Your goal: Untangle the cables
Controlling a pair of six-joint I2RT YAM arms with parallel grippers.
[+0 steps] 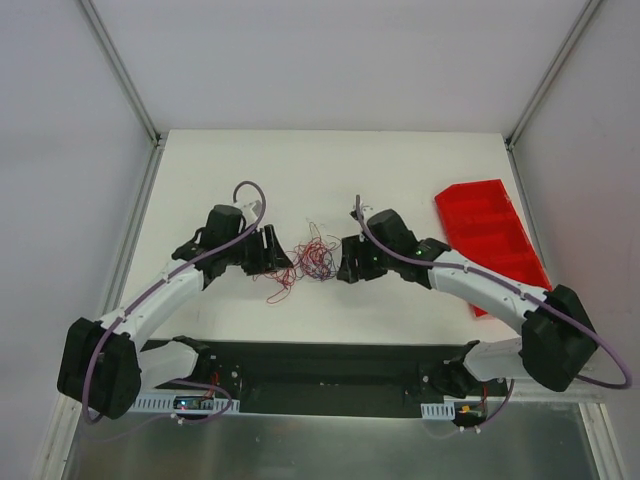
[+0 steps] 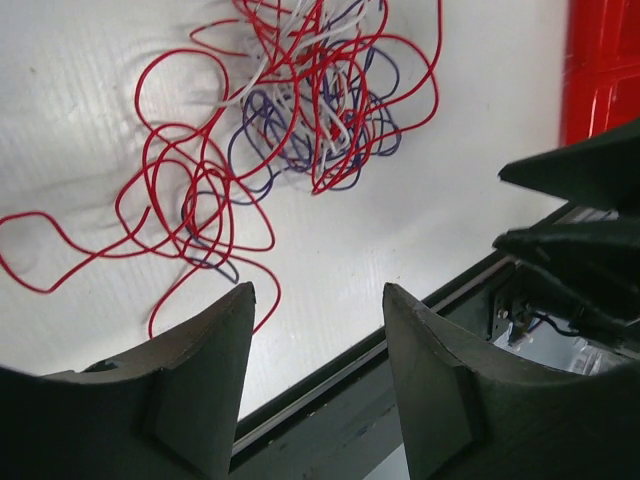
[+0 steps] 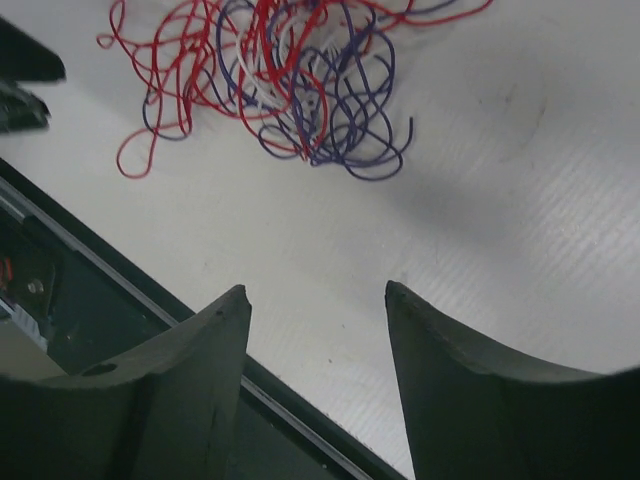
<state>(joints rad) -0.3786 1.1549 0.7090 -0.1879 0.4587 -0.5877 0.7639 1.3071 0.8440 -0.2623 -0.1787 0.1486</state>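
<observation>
The red, purple and white cable tangle (image 1: 316, 258) lies on the table (image 1: 420, 170) between two open, empty pincers, at 3 o'clock of the left gripper (image 1: 284, 256) and 9 o'clock of the right gripper (image 1: 343, 264), stretched 9-to-3.

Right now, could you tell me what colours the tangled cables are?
The cables are red, purple and white, clearest from the left wrist.

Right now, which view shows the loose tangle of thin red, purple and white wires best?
Left wrist: the tangle is large, strands traceable, top cropped. Right wrist likewise crops it; top external shows it whole but tiny.
</observation>
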